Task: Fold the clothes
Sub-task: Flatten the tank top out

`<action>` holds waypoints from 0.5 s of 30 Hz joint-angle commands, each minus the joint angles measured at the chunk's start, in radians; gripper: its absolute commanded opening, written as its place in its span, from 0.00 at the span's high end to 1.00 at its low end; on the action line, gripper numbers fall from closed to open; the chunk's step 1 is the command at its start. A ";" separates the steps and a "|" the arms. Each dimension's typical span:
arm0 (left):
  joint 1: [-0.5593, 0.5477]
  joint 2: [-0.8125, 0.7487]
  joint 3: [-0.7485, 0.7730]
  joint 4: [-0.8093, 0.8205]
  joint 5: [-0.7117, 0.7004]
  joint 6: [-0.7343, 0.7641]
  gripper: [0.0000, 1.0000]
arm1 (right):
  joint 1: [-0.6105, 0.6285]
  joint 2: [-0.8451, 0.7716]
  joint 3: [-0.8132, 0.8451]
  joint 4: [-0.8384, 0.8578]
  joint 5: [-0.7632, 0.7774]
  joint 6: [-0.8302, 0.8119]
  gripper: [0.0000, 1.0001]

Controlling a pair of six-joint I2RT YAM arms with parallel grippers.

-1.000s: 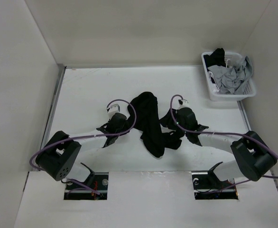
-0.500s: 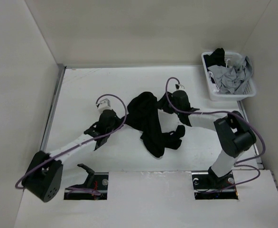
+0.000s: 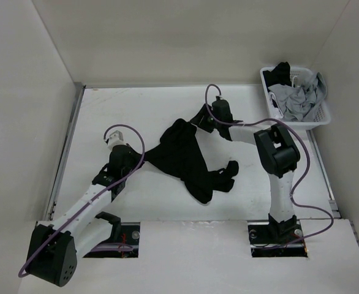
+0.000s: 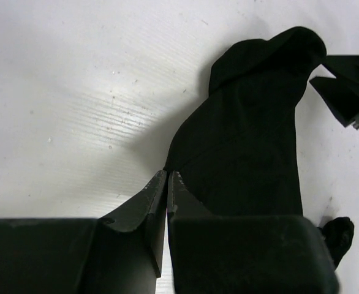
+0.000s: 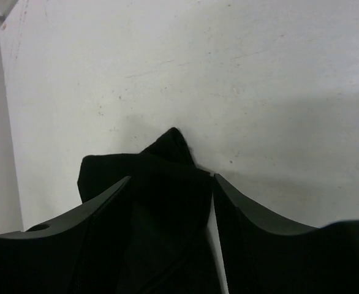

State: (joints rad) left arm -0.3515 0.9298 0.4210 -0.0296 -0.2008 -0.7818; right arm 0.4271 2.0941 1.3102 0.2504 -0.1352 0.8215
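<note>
Two robot arms work a crumpled black T-shirt on a white table.
Nearest, well left of the white laundry basket, the left gripper is pinched tight on the shirt's left edge. The shirt lies bunched left of the basket and nearer than it. Farther back, level with the basket's front, the right gripper has its fingers spread wide over the shirt's far tip, clamping nothing.
</note>
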 commanded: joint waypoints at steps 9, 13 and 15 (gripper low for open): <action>0.029 -0.008 0.018 0.062 0.051 -0.030 1.00 | 0.014 0.078 0.149 -0.059 -0.061 0.116 0.69; 0.018 -0.014 0.013 0.054 0.052 -0.040 1.00 | 0.014 -0.032 0.031 -0.080 0.063 0.070 0.58; 0.032 -0.025 -0.007 0.050 0.052 -0.042 1.00 | 0.014 -0.084 -0.044 -0.051 0.111 0.051 0.53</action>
State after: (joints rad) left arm -0.3290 0.9298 0.4145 -0.0223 -0.1600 -0.8082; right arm 0.4335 2.1162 1.3323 0.1833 -0.1177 0.8970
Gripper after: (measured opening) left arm 0.021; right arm 0.457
